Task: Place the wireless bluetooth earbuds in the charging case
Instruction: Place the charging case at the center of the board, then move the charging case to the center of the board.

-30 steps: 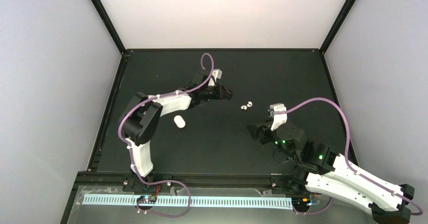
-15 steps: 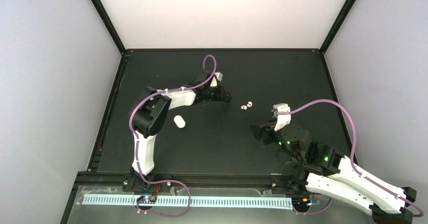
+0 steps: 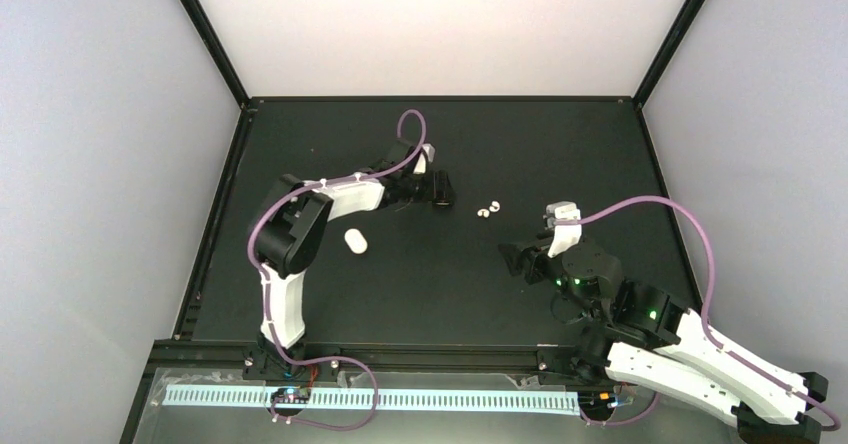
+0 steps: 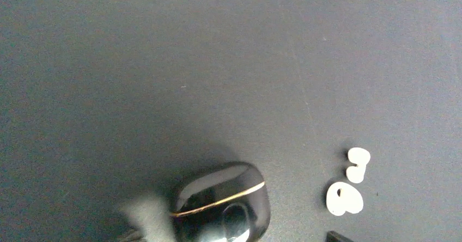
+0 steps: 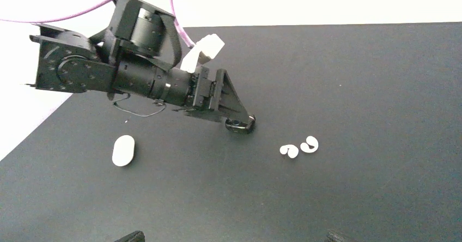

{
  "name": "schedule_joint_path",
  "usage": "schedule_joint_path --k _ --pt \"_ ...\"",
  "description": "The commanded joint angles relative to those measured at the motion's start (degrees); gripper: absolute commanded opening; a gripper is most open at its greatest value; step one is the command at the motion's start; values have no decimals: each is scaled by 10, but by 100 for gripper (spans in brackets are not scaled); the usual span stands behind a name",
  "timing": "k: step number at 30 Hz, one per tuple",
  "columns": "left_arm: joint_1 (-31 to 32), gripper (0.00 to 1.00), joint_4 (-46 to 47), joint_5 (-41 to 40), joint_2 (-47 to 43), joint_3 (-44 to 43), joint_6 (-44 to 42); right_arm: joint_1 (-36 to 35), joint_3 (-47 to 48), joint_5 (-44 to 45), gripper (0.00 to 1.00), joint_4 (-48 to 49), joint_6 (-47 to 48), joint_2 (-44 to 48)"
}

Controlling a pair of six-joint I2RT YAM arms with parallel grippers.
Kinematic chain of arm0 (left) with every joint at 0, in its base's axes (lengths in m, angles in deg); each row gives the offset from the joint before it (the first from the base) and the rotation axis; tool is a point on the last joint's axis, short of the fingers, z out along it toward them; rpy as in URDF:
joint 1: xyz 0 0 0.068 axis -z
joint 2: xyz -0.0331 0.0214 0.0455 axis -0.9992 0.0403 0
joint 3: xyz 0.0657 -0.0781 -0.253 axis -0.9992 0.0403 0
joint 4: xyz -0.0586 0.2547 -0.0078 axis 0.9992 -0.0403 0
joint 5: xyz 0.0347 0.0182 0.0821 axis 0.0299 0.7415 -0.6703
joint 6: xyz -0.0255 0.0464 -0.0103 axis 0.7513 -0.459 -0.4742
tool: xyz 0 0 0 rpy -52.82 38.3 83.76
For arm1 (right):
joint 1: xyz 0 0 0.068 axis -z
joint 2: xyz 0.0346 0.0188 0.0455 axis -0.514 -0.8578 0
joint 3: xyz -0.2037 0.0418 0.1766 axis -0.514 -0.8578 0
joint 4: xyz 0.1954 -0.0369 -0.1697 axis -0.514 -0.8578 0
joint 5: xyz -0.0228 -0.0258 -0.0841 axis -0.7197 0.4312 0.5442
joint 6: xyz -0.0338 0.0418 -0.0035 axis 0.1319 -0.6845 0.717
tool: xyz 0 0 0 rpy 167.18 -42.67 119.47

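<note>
Two white earbuds point(image 4: 344, 198) lie side by side on the black table, seen from above as earbuds point(image 3: 488, 209) and ahead of my right wrist as earbuds point(image 5: 298, 147). A glossy black charging case point(image 4: 223, 201) with a gold seam rests on the table between the spread jaws of my left gripper point(image 3: 437, 191); a gap shows between the case and the right fingertip point(image 4: 338, 236). The case point(image 5: 241, 126) sits just left of the earbuds. My right gripper point(image 3: 512, 259) hovers open and empty, nearer than the earbuds.
A white pebble-shaped case point(image 3: 355, 241) lies shut on the table left of centre, also in the right wrist view as case point(image 5: 123, 150). Black frame rails border the table. The left arm's purple cable point(image 3: 410, 124) loops above its wrist.
The left gripper's jaws have opened around the black case, and its wrist drew slightly left. The right arm drifted a little to the right.
</note>
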Motion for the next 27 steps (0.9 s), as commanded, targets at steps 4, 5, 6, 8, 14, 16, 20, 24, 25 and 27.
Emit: schedule_joint_path --k 4,5,6,8,14,16,20,24,25,27 --pt "-13 99 -80 -102 -136 66 -18 -1 15 13 86 -15 4 10" --pt "-14 99 -90 -120 -167 82 -17 -1 13 11 86 -13 3 9" --pt "-14 99 -103 -138 -196 98 -16 -1 11 9 86 -10 2 7" --pt "-14 99 -139 -189 -261 128 -11 -1 4 2 86 0 1 3" --pt "-44 99 -207 -287 -447 267 -18 -1 -13 -27 86 33 4 -26" --pt "-74 99 -192 -277 -485 316 -1 -1 -18 -36 86 50 7 -39" --pt "-125 99 -189 -236 -483 349 17 -1 -11 -59 86 78 14 -80" --pt "-142 99 -200 -202 -410 326 9 -1 5 -86 86 85 15 -115" --pt "-145 99 -203 -193 -384 315 10 -1 9 -92 86 86 14 -122" --pt "-148 98 -200 -178 -336 298 13 -1 13 -104 86 85 9 -131"
